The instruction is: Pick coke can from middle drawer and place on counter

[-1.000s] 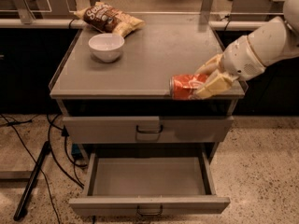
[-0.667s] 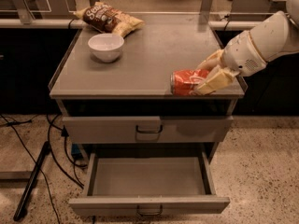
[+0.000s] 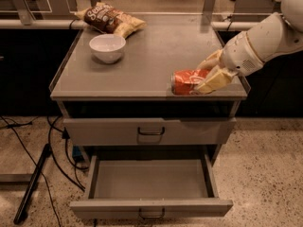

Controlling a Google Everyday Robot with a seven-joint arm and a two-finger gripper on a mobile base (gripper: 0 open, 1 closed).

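The red-orange coke can (image 3: 184, 81) is held on its side over the front right of the grey counter (image 3: 151, 56). My gripper (image 3: 204, 76) comes in from the right, its pale fingers (image 3: 211, 82) closed around the can's right end. The can is held just above the counter near its front edge. The middle drawer (image 3: 150, 179) is pulled out below, open, and nothing lies inside it. The drawer front above it (image 3: 150, 130) is closed.
A white bowl (image 3: 107, 47) stands at the counter's back left. A brown-and-yellow chip bag (image 3: 108, 19) lies behind it. Black cables and a dark pole (image 3: 33, 183) lie on the speckled floor to the left of the cabinet.
The gripper and can have stayed at the counter's front right, with only a slight shift. Bowl, bag and drawer have not moved.
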